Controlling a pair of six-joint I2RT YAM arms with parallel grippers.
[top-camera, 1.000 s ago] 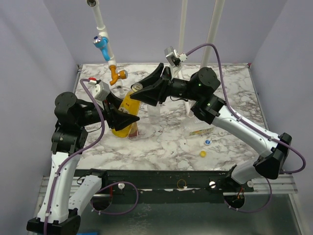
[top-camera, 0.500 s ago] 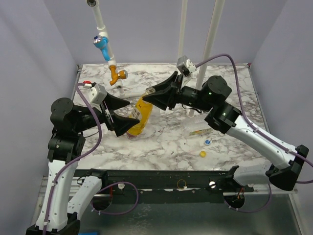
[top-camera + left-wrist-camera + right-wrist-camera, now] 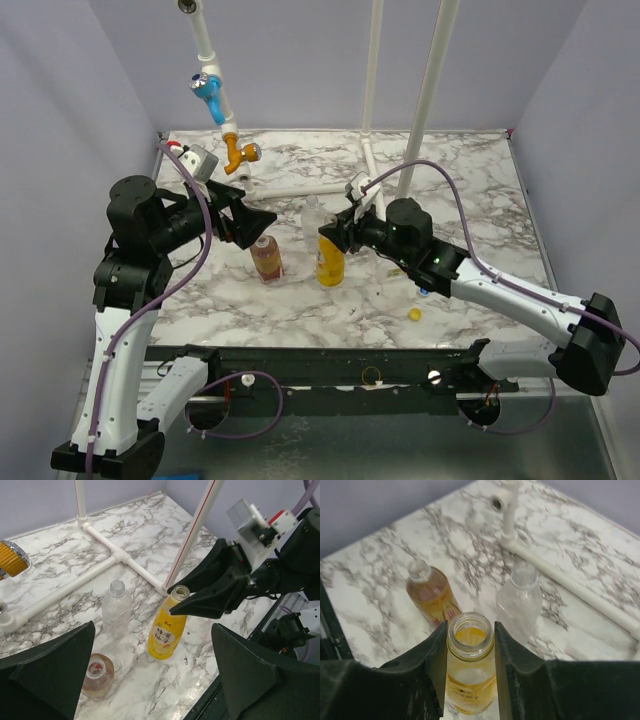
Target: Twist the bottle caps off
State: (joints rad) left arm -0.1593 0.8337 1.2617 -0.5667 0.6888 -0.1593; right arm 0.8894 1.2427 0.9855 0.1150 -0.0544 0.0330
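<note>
My right gripper (image 3: 331, 238) (image 3: 470, 642) is shut on the neck of the yellow-orange bottle (image 3: 330, 264) (image 3: 167, 630) (image 3: 470, 680), which hangs upright just above the marble table with its mouth uncapped. The brown bottle (image 3: 266, 257) (image 3: 97, 677) (image 3: 432, 595) stands to its left, also uncapped. A clear bottle (image 3: 313, 215) (image 3: 116, 611) (image 3: 520, 600) stands behind them. My left gripper (image 3: 252, 222) (image 3: 155, 690) hangs wide open above the brown bottle, holding nothing. A yellow cap (image 3: 414, 313) and a blue-and-white cap (image 3: 425, 291) lie on the table at the right.
A white pipe frame (image 3: 330, 185) lies across the back of the table, with two upright white poles (image 3: 430, 80). A tap with a blue handle (image 3: 208, 88) and an orange valve (image 3: 240, 152) hangs at the back left.
My left gripper opened, let go of the yellow-orange bottle and drew back left. My right gripper swung the bottle from tilted to upright and brought it down beside the brown bottle.
</note>
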